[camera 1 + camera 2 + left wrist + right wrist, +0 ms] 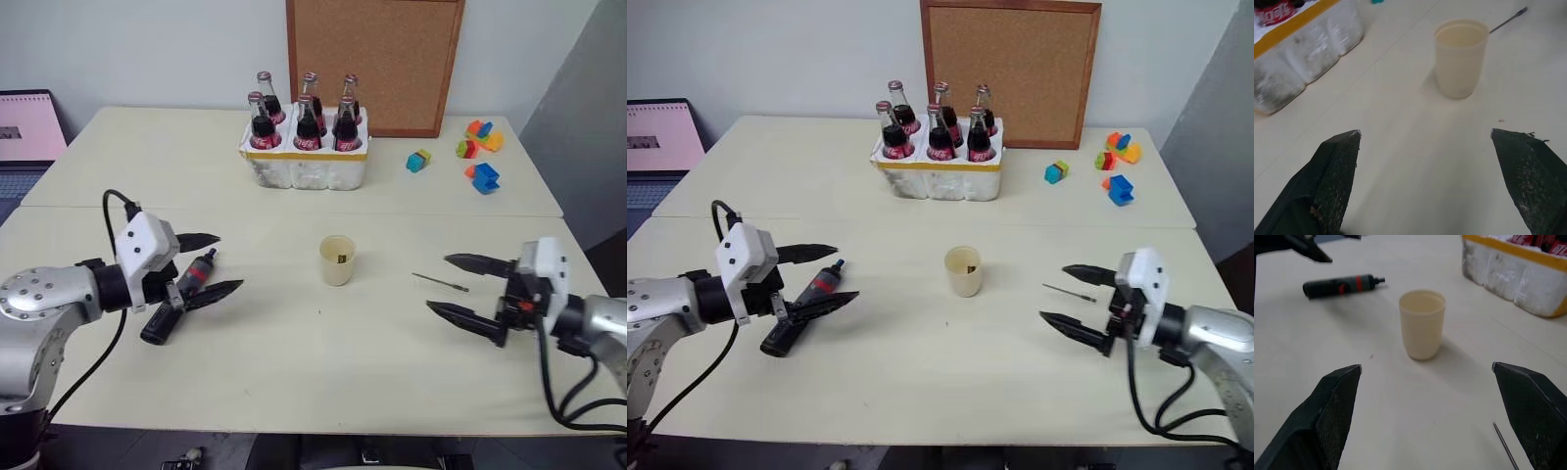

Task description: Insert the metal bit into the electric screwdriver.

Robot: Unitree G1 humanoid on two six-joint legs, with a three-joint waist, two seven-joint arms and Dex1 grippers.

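The electric screwdriver [193, 278], black with a red band, lies flat on the left of the table, nose pointing away from me; the right wrist view also catches this screwdriver [1339, 285]. My left gripper [227, 262] hovers high above the table, open and empty. The metal bit [449, 285], a thin grey rod, rests on the table at the right. My right gripper [439, 283] is open above it, fingers pointing left, nothing held. A short length of the bit [1506, 445] shows near one finger in the right wrist view.
A cream cup [337, 259] stands in the table's middle between both grippers. A white crate of cola bottles [306, 162] sits at the back, a cork board [377, 59] behind it. Coloured blocks [480, 157] lie far right, and a laptop [27, 127] is at far left.
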